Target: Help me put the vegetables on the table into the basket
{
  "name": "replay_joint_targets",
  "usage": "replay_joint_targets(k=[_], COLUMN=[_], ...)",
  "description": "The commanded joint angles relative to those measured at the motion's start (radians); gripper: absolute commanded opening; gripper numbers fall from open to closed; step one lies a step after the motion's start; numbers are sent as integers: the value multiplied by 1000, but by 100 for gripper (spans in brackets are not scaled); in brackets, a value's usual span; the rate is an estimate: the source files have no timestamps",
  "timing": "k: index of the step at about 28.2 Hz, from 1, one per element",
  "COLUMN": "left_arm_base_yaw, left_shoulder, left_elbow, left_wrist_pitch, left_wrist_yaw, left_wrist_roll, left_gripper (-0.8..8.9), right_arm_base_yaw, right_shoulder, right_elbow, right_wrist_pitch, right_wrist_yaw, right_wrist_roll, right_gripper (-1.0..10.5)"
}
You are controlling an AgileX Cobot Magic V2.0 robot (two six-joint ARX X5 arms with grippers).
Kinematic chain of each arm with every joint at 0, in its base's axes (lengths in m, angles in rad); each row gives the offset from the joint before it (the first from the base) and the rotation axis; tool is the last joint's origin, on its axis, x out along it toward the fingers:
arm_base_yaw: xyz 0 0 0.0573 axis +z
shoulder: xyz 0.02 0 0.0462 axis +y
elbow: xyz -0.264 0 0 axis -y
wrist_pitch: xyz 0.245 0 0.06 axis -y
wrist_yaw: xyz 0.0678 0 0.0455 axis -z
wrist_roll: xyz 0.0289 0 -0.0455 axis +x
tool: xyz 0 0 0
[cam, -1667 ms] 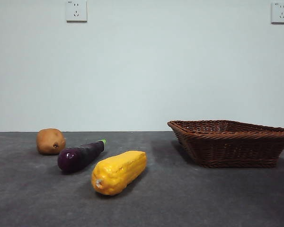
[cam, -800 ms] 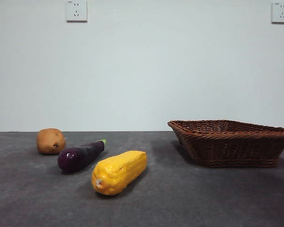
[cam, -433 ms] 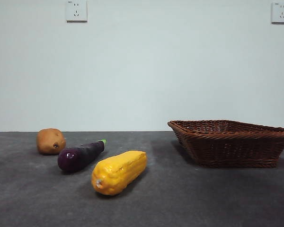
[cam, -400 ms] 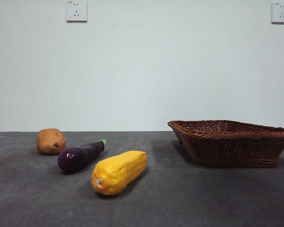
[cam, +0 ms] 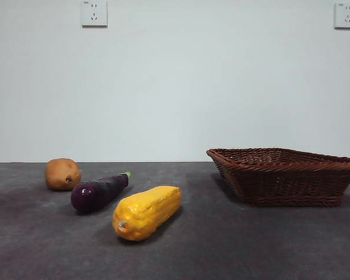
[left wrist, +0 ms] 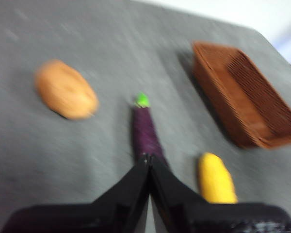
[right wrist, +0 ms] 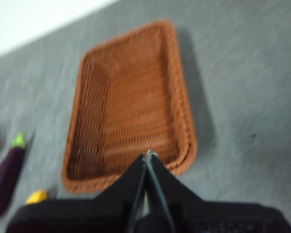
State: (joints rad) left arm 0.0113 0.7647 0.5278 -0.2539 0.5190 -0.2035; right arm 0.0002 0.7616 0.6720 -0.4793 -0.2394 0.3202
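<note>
Table [cam: 251,245], grey: potato [cam: 62,174], eggplant [cam: 98,192], corn [cam: 146,212] at 9 o'clock; basket [cam: 286,176] at 3, empty. Left wrist: left claw [left wrist: 149,158] closed above eggplant [left wrist: 146,134]. Right wrist: right claw [right wrist: 148,155] closed above basket [right wrist: 131,107].

Brown round potato [cam: 62,174], glossy purple eggplant [cam: 98,192] with green stem, and bumpy yellow corn cob [cam: 146,212] lying apart on the grey mottled table [cam: 233,245]; dark brown woven basket [cam: 286,175] upright, well apart.
</note>
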Motion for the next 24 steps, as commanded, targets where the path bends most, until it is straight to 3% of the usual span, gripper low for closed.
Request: replay_joint_targets(k=[1,5,7,14,15,18,20,24], left_arm_base_yaw=[2,2,1,-64,-81,-142,-181,-250], left_shoulder=[96,208,242,323,327,335,335,335], left_elbow=[37,65,65,65,66,70,70,70], left_wrist_pitch=[-5,-40,-58,-96,-97,-117,-129,-140], left_wrist_yaw=[129,267,294,300,300,299,299,288], left_wrist_roll=[-14,-16,-56,-54,-55,-58,-58,-58], left_gripper=[-3,-3,-4,-4,-4,-3,-3,-3], right_arm_base_yaw=[0,0,0,-1,-1,-1,-1,-1], right_shoulder=[122,267,312,587,633,796,893,1055], right_elbow=[98,230,272,544,579,702,768,875], right_wrist_pitch=[-91,-201,-211,-392,-403,-452,-465,-465], right_wrist_yaw=[-15,-15,-23,-31,-30,-29,-22,-14], right_wrist_roll=[-45,-46,-80,-227,-227,-227,-229,-279], right_gripper=[-11,-11,-11,26,102,543,602,602])
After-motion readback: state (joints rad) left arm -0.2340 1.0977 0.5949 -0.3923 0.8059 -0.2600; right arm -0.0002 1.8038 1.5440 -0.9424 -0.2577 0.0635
